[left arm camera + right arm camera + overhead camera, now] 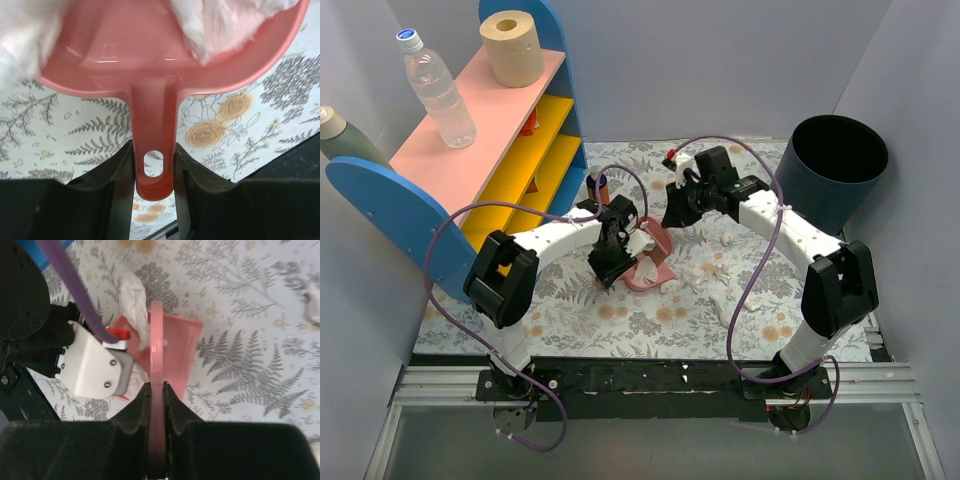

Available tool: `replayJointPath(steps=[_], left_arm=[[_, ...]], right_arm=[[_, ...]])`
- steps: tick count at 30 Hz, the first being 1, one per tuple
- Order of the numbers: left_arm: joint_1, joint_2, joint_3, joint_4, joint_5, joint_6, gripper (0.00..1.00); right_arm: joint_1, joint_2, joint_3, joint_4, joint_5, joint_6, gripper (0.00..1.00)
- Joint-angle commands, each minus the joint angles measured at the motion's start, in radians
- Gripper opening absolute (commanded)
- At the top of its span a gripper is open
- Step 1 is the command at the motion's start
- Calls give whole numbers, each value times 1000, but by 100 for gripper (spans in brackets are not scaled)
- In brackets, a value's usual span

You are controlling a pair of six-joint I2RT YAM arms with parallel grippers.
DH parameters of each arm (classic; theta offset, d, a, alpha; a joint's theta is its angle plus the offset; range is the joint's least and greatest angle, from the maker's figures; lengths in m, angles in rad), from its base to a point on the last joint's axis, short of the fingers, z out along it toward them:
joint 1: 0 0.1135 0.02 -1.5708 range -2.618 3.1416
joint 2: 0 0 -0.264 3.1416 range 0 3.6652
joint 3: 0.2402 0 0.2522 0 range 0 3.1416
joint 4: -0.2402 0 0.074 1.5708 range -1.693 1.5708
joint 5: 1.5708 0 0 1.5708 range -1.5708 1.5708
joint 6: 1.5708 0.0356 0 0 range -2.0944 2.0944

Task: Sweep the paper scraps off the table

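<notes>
Two arms, a matched pair.
- Left arm [555,240], right arm [790,225]: white link shells, black joint housings.
- Purple cables [445,240]: one trailing along each arm.
- Left end effector [155,185], right end effector [156,410]: matte black fingers [112,190].
- White wrist housing [95,365]: silver screws [106,384], small red tab [117,334].

The flat rectangular table [650,320] is covered with a pale grey-white cloth printed with grey ferns and orange flowers. Small white torn paper scraps [715,268] lie scattered on it right of centre, one more [314,310] lying apart from these. A blue-sided shelf with a pink top and yellow compartments [510,110] stands along the left edge. A dark round bin [838,170] stands at the far right corner. A pink plastic dustpan [655,268] sits mid-table; whether it touches the cloth cannot be told.
</notes>
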Motion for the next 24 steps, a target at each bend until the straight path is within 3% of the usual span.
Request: replayJointPath(steps=[1, 11, 16, 19, 24], left_arm=[[1, -89, -47, -7, -76, 38, 0], [15, -155, -67, -239, -238, 138, 0], [37, -131, -53, -271, -249, 83, 0], [69, -87, -29, -282, -240, 23, 0], [103, -44, -5, -241, -261, -6, 0]], right_arm=[[-57, -51, 123, -7, 10, -52, 1], [-88, 55, 237, 63, 163, -231, 1], [-87, 172, 361, 106, 456, -323, 1], [-84, 250, 421, 120, 556, -378, 1], [-44, 313, 421, 106, 540, -417, 1]])
